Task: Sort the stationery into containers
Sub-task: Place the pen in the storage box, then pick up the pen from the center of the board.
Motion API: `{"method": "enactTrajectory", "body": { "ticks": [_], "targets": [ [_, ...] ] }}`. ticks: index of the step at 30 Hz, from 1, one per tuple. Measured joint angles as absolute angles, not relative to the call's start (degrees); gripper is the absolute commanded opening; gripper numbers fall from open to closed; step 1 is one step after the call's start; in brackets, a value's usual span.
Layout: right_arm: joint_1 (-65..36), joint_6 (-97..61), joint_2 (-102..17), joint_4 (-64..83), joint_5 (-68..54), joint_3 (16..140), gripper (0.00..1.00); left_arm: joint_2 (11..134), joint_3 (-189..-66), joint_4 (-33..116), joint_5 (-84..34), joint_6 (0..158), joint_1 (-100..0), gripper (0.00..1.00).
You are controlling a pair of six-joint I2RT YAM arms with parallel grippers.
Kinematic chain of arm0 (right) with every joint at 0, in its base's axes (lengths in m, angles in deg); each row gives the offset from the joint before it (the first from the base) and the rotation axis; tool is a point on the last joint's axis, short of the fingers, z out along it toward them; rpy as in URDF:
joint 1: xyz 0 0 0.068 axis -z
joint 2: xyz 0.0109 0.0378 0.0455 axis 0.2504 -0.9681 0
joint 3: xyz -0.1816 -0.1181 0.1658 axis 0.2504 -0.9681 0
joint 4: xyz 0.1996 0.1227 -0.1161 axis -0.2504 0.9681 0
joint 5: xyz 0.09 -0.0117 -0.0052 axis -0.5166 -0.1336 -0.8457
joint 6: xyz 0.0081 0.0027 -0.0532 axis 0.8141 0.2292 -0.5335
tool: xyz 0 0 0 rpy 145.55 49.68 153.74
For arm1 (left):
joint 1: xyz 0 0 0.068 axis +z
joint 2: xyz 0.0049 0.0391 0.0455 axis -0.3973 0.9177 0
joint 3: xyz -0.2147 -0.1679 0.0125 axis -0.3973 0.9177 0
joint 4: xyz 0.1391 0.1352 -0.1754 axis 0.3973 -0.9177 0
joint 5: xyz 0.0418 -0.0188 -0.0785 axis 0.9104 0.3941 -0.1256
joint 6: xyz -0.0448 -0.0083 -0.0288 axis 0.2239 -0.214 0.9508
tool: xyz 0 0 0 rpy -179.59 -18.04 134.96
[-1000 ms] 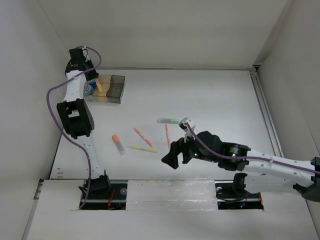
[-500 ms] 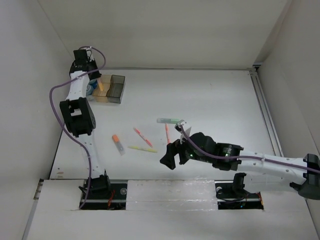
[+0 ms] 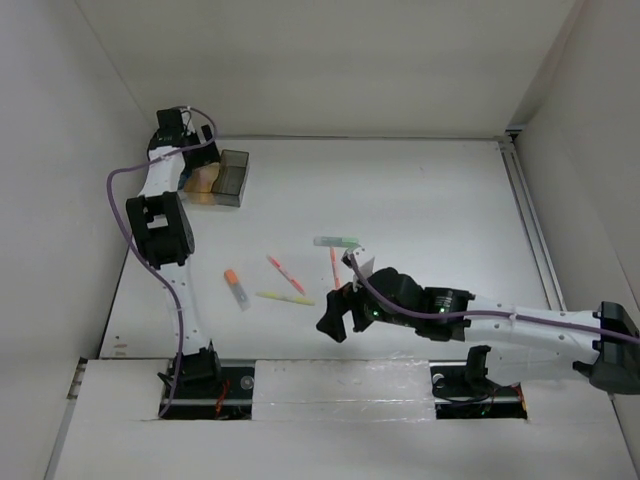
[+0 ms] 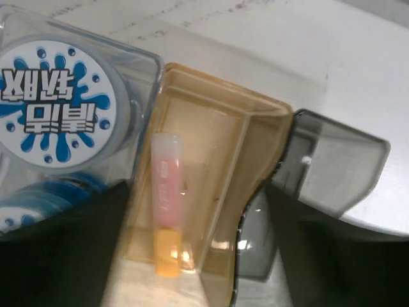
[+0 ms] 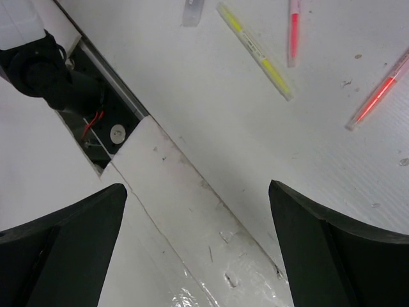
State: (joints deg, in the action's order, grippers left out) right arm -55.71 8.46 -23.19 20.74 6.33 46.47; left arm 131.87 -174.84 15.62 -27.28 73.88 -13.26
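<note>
The left gripper [image 4: 195, 281] is at the far left of the white table [image 3: 420, 190]. It hangs right over three little plastic bins joined in a row. Its two fingers [image 4: 57, 262] are spread apart and hold nothing. Between them, lower down, is the amber-orange plastic bin [image 4: 236, 128]. A short pinkish marker with an orange cap [image 4: 167, 192] lies flat in that bin, along one wall. Two round blue-and-white rolls [image 4: 57, 102] sit in the clear plastic bin [image 4: 128, 54] next to it. The smoky dark grey plastic bin [image 4: 339, 173] is on the other side.

The right gripper [image 3: 335, 320] hangs over the near edge of the table. It is open wide with nothing in it. Some things lie loose on the table a little way past it. There is a thin yellow pen [image 5: 255, 51], two thin orange-red pens [image 5: 294, 29], a green pen [image 3: 337, 241] and another short orange-capped marker [image 3: 236, 288].
</note>
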Motion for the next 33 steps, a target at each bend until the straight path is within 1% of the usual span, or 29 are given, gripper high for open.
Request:
{"method": "enactTrajectory", "body": {
  "ticks": [5,7,12,16,19,22,25,27,30,33],
  "targets": [
    [-55.7,7.8,-27.9,20.6,7.0,47.3,0.99,127.9,-174.8,15.5,-28.7,75.4,-14.1,1.0],
    [-55.7,6.9,-31.8,20.5,7.1,49.2,0.99,125.0,-174.8,15.5,-29.7,76.3,-14.0,1.0],
    [-55.7,4.6,-43.3,20.1,7.9,56.3,0.99,114.2,-174.8,15.1,-30.7,80.2,-13.9,1.0],
    [-55.2,1.9,-48.7,21.0,10.7,62.4,0.99,101.8,-173.3,14.4,-31.1,85.0,-13.1,1.0],
    [-53.0,-0.3,-52.0,22.4,11.0,68.8,0.99,85.5,-159.5,19.4,-34.6,89.8,-9.4,1.0],
    [-49.7,-3.1,-55.3,22.4,9.5,74.6,0.99,65.9,-138.1,26.7,-36.4,95.5,-4.9,1.0],
    [-48.4,-4.3,-58.1,23.4,8.2,78.2,0.99,50.2,-121.0,30.0,-39.2,99.5,-5.0,1.0],
    [-49.0,-4.0,-60.1,23.7,9.0,79.5,0.99,44.3,-115.7,29.3,-40.6,100.6,-5.7,1.0],
    [-49.9,-2.9,-62.1,25.0,11.9,79.7,0.99,40.1,-110.8,28.3,-40.4,100.4,-5.7,1.0],
    [-49.1,-2.9,-63.4,26.3,13.8,79.7,0.99,37.7,-106.2,26.6,-36.2,100.0,-7.4,1.0]
  ]
}}
